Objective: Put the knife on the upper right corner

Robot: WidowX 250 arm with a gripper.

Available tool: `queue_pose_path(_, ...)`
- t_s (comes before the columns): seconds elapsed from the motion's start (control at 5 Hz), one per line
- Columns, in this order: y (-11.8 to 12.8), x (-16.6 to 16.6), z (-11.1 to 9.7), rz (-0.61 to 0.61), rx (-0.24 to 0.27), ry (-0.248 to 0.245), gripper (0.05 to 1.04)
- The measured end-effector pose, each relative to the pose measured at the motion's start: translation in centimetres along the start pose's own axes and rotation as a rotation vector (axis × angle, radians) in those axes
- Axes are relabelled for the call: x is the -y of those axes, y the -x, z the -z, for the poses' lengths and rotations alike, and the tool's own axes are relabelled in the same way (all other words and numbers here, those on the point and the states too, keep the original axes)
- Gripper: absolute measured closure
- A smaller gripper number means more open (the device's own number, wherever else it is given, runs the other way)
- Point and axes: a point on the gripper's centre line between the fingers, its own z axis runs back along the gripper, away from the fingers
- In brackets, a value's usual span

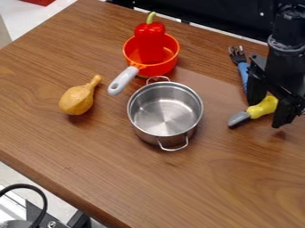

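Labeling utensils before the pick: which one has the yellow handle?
The knife, its blade pointing toward the steel pot; the fork has a blue handle.

Blue fork lower end behind gripper; pepper base hidden (inside orange pan); arm cut off at right edge

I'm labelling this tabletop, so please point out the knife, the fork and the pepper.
Knife (239, 119): camera view, on the blade.
Fork (244, 74): camera view, on the blue handle.
Pepper (150, 44): camera view, on the red body.
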Motion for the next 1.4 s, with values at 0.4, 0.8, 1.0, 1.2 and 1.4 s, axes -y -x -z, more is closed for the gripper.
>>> queue_pose_path(0.4, 0.2, -1.4, -3.7, -0.104, 0.044, 0.062, 0.087)
queue_pose_path(0.8, -0.3, -5.2, -5.9, -0.290, 0.113, 0.022, 0.087)
queue_pose_path(1.0, -1.7, -7.0, -5.8, -0.403, 0.140, -0.028, 0.087)
queue_pose_path(1.2, -2.3, -9.4, -5.5, -0.516, 0.161, -0.058, 0.087)
queue_pose_path(1.4, -2.2, -12.0, -5.2, -0.560, 0.143, -0.053, 0.087)
